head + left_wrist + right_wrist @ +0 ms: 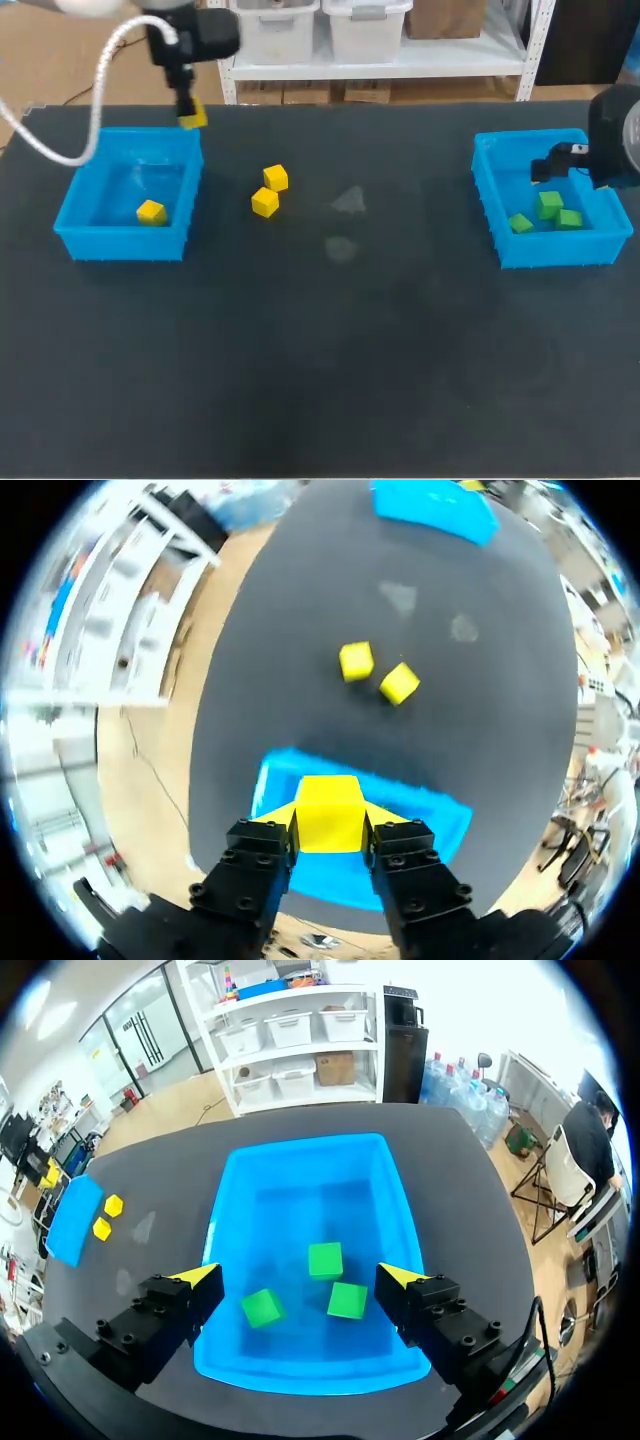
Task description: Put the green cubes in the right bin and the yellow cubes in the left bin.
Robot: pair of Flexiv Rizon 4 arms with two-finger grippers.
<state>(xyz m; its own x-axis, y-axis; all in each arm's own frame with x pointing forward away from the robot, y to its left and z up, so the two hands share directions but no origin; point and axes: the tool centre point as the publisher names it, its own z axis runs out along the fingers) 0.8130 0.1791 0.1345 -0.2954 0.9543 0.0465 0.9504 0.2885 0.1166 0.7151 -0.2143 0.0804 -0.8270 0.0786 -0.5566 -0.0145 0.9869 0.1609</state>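
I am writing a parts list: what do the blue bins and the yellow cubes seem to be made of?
Left bin and right bin: likely moulded plastic, slightly glossy; pale sheen on the floors, thin walls.
Yellow cubes: matte, uniform colour, sharp edges; painted wood, foam or plastic, I cannot tell which.

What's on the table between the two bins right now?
Head view: two yellow cubes, nearer the left bin, then only faint smudges before the right bin.

Green cubes in right bin; yellow cube in left bin; yellow pair on table; fourth cube in left gripper.
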